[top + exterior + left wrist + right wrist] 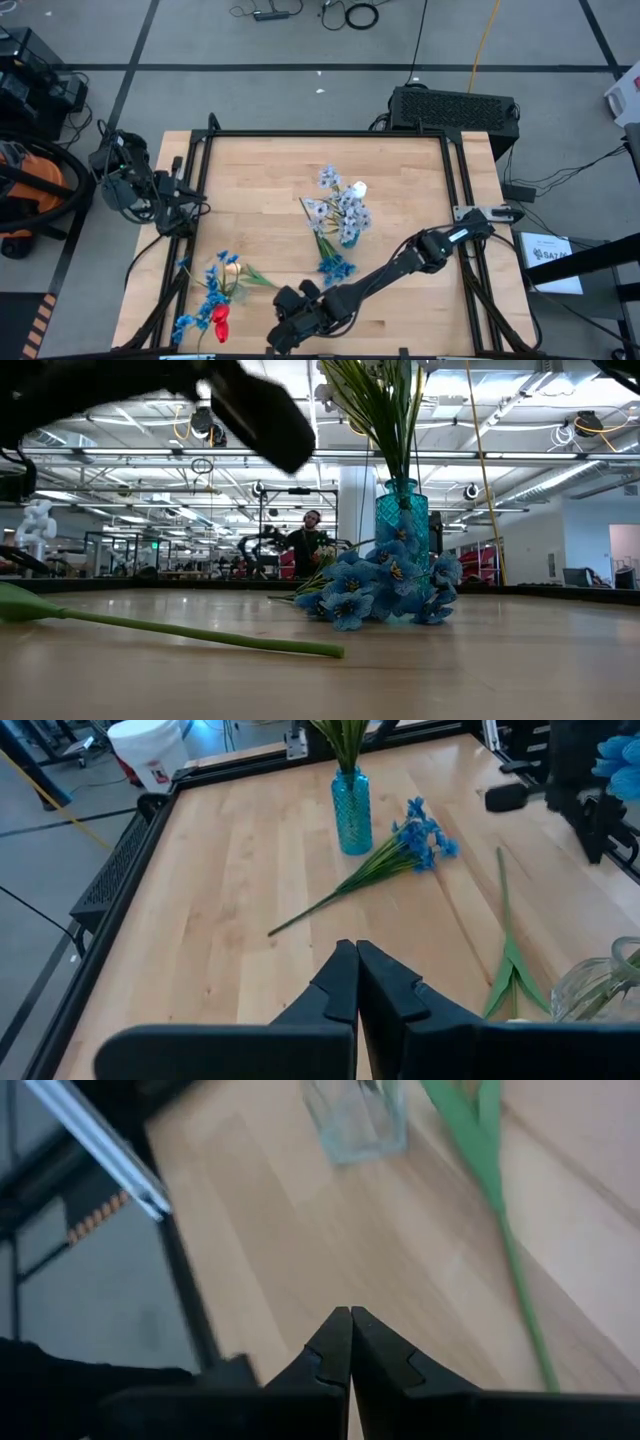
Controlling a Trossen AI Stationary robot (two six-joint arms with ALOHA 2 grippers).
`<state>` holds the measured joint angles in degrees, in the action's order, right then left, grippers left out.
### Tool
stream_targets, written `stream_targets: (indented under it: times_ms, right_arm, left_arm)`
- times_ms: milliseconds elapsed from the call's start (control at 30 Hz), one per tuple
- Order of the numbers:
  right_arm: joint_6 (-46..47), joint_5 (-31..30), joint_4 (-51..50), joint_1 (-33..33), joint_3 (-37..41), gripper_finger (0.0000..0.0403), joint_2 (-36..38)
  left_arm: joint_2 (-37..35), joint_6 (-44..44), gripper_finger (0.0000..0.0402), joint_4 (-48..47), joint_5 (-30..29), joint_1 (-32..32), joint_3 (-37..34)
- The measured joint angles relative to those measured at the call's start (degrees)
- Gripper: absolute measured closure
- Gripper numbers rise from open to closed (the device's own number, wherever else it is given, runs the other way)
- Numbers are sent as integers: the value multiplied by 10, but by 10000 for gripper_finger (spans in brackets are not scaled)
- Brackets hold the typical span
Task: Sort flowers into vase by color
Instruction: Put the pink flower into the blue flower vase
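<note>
Both pairs of dark fingers are pressed together on nothing. We see the left gripper (356,982) with its fingers (340,982) shut tip to tip above bare pale wood of the table (230,870); well ahead of those tips stands a textured teal glass vase (352,812) with green stems rising from it, and just beside the vase lies a bright blue spray (420,838) on a long green stem, pointing back toward the fingers. To one side of the tips lies a single green stem with leaves (510,955), and next to it the rim of a clear glass vase (600,988)

We find the right gripper (350,1342) equally closed and empty, low over the table near its front edge; ahead of its fingers (335,1345) are the clear glass vase and the same green stem, running past the tips without touching them

From above, the right gripper sits just beside the clear vase that holds the two red tulips among blue sprays, with the cream-white tulip (232,268) lying on the table beside it; the pale grey-blue sprays (338,208) fill the teal vase farther off, near mid-table
</note>
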<state>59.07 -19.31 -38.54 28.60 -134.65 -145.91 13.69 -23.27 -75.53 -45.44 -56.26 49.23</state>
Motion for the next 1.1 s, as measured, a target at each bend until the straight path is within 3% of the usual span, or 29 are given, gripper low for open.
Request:
stream_targets:
  times_ms: [200,367,900,1100]
  right_arm:
    - [-9,-9,-6,-15,0,403,-4]
    - [-69,-60,-1,-30,0,396,-8]
    - [-134,-42,2,-42,1,263,-62]
    - [-121,-48,-12,-44,0,249,-74]
  left_arm:
    - [0,2,396,0,2,0,0]
    - [0,28,395,0,2,0,0]
    - [1,27,395,1,2,0,0]
    - [0,26,395,1,2,0,0]
